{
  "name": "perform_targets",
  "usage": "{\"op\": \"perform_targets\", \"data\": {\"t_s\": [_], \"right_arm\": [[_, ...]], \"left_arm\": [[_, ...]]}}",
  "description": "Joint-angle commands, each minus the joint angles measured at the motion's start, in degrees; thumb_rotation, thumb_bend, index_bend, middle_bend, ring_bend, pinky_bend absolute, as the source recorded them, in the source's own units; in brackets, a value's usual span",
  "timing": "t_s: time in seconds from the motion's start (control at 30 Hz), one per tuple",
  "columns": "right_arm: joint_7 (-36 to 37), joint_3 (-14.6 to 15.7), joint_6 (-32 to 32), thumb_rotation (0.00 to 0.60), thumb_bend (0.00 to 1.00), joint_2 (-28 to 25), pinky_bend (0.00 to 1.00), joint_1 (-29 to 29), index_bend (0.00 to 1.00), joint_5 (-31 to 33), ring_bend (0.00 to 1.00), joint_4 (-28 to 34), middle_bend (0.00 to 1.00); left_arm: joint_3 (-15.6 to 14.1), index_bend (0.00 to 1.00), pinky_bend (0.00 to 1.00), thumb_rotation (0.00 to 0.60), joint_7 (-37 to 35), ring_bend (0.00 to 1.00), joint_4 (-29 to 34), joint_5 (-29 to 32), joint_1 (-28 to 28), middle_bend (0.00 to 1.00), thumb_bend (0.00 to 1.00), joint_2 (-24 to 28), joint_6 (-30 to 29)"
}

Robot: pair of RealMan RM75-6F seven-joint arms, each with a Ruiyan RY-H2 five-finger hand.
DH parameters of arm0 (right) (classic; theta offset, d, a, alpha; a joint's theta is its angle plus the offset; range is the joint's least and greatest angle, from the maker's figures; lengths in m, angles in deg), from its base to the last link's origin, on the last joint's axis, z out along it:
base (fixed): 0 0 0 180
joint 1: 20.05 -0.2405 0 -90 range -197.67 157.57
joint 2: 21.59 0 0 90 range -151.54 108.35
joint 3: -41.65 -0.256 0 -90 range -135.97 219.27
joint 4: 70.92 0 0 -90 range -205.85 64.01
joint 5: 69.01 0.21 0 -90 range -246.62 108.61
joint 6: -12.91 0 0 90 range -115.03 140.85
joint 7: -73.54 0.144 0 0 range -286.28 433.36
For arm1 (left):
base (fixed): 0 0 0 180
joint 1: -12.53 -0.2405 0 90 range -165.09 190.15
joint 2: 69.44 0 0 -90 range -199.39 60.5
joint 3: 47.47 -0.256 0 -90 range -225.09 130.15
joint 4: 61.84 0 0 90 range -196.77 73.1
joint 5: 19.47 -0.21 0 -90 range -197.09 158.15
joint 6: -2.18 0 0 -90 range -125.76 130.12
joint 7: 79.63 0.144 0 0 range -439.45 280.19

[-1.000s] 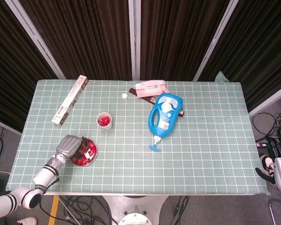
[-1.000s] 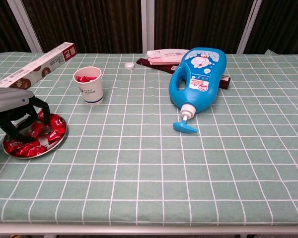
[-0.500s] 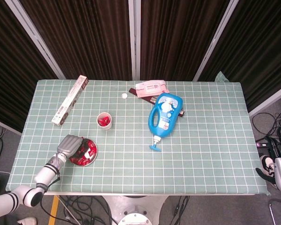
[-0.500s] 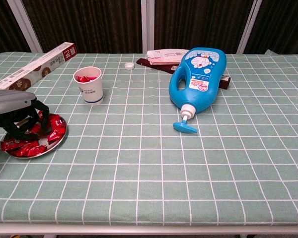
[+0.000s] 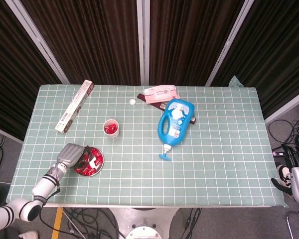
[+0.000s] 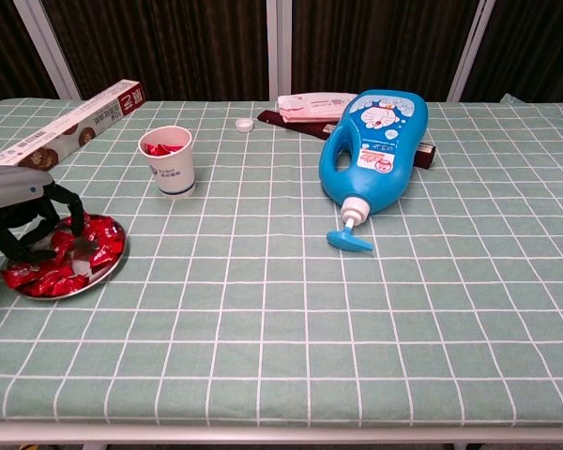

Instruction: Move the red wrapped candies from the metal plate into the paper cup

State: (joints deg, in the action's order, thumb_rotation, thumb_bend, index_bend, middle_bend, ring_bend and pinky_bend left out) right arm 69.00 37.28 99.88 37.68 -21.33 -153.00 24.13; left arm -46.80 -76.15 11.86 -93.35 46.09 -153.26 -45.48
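Showing cartoon label: blue bottle (image 6: 374, 147)

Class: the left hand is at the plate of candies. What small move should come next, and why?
Probably close the fingers on one candy. The left hand hangs over the metal plate with its fingers curled down among the red candies; whether it grips one is unclear, and the paper cup stands beyond.

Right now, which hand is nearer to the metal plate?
Left. The left hand hangs right over the plate, fingers curled down among the candies. The right hand shows at the right edge of the head view, so it is not near the plate.
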Motion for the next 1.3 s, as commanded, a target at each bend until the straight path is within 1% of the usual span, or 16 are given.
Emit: {"op": "perform_targets", "data": {"t_s": [0.03,0.23,0.63,0.7,0.9,1.03,1.17,1.3], "right_arm": [[0.0,0.0,0.0,0.6,0.05,0.0,0.34,0.1,0.0,0.1,0.06,0.0,0.11],[0.0,0.1,0.2,0.6,0.05,0.0,0.34,0.3,0.0,0.1,0.06,-0.1,0.11],[-0.2,0.2,0.5,0.6,0.05,-0.1,0.34,0.5,0.0,-0.1,0.06,0.3,0.11],[-0.2,0.3,0.5,0.6,0.05,-0.1,0.34,0.5,0.0,-0.1,0.06,0.3,0.11],[-0.1,0.2,0.4,0.6,0.05,-0.1,0.34,0.4,0.0,-0.2,0.06,0.4,0.11],[0.1,0.3,0.5,0.6,0.05,-0.1,0.34,0.5,0.0,-0.4,0.06,0.2,0.11],[0.4,0.3,0.6,0.6,0.05,-0.1,0.34,0.5,0.0,-0.3,0.06,0.0,0.11],[0.9,0.3,0.3,0.6,0.05,-0.1,0.34,0.5,0.0,-0.2,0.06,-0.5,0.11]], "left_arm": [[-0.2,0.47,1.0,0.6,0.3,0.93,-0.3,0.2,0.1,0.83,0.33,0.1,0.6],[-0.3,0.48,1.0,0.6,0.6,0.93,-1.1,0.6,0.0,0.83,0.33,-0.3,1.0],[-0.2,0.58,1.0,0.6,-1.3,0.93,-4.1,0.3,-0.4,0.84,0.35,-2.0,1.2],[-0.1,0.6,1.0,0.6,-1.6,0.93,-4.4,-0.1,-0.4,0.85,0.36,-2.2,0.8],[0.1,0.67,1.0,0.6,-3.6,0.93,-5.0,-1.5,-1.0,0.88,0.44,-2.4,-0.9],[0.2,0.68,1.0,0.6,-4.7,0.93,-4.4,-2.3,-1.2,0.88,0.46,-1.8,-1.8],[1.4,0.68,1.0,0.6,-6.0,0.93,-1.7,-3.0,-1.1,0.88,0.45,0.2,-3.6],[4.2,0.68,1.0,0.6,-7.6,0.93,1.7,-3.0,0.3,0.88,0.45,2.7,-4.4]]}}
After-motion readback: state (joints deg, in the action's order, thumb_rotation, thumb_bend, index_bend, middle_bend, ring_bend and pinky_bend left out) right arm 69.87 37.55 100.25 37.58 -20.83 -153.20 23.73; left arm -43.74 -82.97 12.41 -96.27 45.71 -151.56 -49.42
